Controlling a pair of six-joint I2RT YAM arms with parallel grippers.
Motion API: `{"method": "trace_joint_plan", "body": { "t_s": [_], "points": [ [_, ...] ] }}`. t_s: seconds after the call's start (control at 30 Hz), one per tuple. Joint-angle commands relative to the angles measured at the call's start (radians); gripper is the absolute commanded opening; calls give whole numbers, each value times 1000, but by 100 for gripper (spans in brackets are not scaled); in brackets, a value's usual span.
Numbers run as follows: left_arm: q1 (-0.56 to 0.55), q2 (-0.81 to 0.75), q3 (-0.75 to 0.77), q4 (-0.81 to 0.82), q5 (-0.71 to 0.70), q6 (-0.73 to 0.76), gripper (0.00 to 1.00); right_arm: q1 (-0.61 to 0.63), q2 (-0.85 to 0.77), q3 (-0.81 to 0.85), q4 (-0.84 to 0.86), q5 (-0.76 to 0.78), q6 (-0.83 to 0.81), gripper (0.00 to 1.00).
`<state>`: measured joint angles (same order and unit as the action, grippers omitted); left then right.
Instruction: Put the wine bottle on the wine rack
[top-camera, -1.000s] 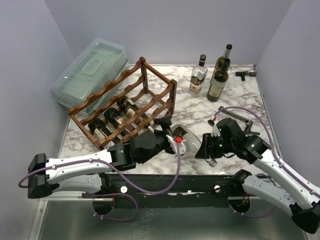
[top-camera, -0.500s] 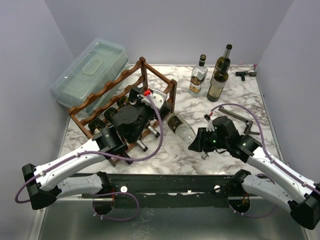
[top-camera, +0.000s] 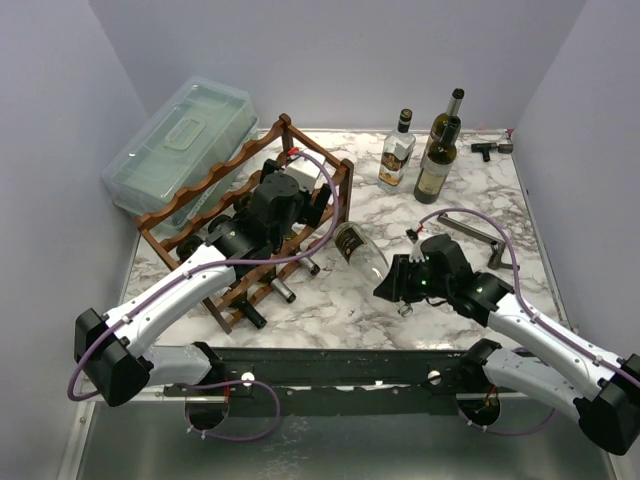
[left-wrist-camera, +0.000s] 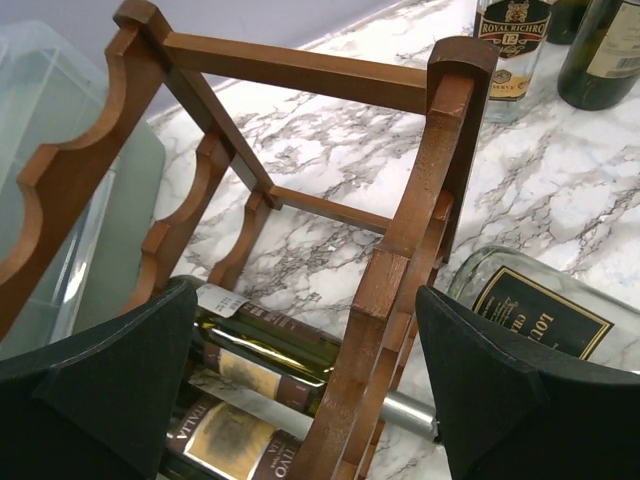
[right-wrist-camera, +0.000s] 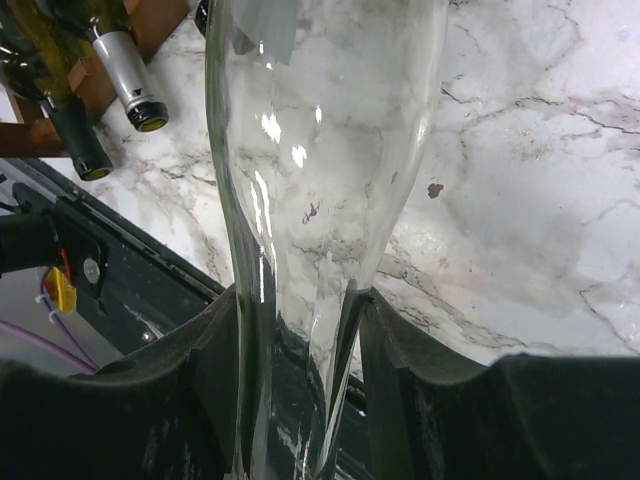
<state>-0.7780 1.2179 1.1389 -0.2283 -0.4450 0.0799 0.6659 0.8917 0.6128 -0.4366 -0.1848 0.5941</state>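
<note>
The right tool is clenched on the neck of the wine bottle. The bottle is clear glass with a dark label, held on its side just beside the wine rack's right end. The left tool hangs released, jaws straddling that end's post, arm stretched over the rack. A second ago it sat at the bottle's base, lower over the bench.

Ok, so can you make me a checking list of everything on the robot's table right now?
Surface: marble-patterned table.
Job's things: wooden wine rack with dark bottles lying inside; clear glass bottle tilted beside it.
Clutter: three standing bottles, clear lidded box, black T-shaped tool, metal bracket.
Grippers: left gripper open, straddling a rack rail; right gripper shut on the clear glass bottle's neck.
Cables: purple cables looping along both arms.
Surroundings: plain pale walls.
</note>
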Motion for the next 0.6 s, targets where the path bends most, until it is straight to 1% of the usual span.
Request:
{"method": "trace_joint_plan", "body": {
  "t_s": [0.0, 0.17, 0.27, 0.37, 0.47, 0.57],
  "points": [
    [18, 46, 29, -18, 101, -50, 87, 1, -38, -15, 260, 0, -17, 1],
    [19, 51, 6, 15, 156, -52, 78, 1, -30, -37, 302, -17, -9, 1],
    [19, 43, -12, 35, 178, -43, 69, 1, -26, -38, 308, -31, -24, 1],
    [19, 47, -15, 36, 189, -36, 63, 1, -21, -38, 329, -55, -50, 1],
    [19, 66, -7, 24, 190, -34, 53, 1, -12, -40, 368, -83, -63, 0],
    [19, 86, 4, 6, 190, -34, 50, 1, 2, -48, 419, -100, -70, 0]
  ]
}}
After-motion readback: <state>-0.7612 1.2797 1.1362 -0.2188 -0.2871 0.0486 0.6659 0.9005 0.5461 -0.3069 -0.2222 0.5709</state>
